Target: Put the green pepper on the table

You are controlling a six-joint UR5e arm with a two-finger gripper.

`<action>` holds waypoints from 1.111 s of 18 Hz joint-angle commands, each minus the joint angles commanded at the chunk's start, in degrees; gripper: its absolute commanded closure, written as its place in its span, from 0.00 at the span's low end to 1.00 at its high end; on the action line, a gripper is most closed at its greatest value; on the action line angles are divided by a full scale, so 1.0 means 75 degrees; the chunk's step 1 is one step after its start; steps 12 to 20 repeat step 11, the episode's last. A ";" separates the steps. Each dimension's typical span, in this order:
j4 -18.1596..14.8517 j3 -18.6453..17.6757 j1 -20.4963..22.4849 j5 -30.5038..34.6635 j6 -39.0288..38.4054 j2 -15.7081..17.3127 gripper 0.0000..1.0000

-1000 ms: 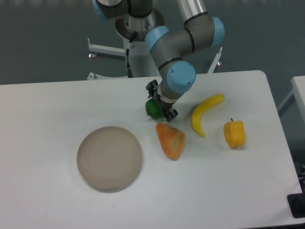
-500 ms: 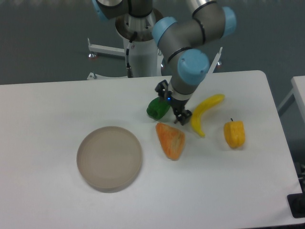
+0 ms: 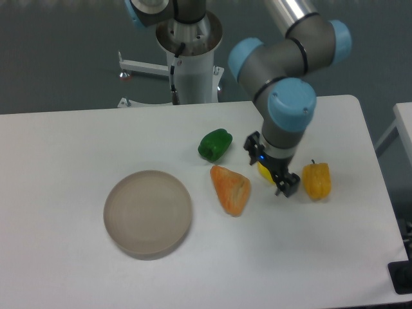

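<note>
Round grey-beige shallow dish (image 3: 148, 213) at left on large matte white table (image 3: 58, 148). Small glossy dark-green bell pepper (image 3: 214, 144) rests on table, free, well apart from gripper. Orange wedge-shaped piece (image 3: 231, 188) just below it. Gripper (image 3: 273, 170) over yellow banana, beside yellow-orange pepper (image 3: 317, 180); fingers spread, empty. Placing looks done; only arm retreat left.

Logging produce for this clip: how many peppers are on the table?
2. The green pepper lies alone at centre; the yellow pepper sits right of the hand. The arm may hide more.
</note>
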 joint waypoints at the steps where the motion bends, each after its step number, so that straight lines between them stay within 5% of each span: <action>1: 0.0000 0.0000 0.0024 0.0012 0.0001 0.0000 0.00; 20: -0.0012 0.0024 0.0200 -0.0070 0.0107 0.0011 0.00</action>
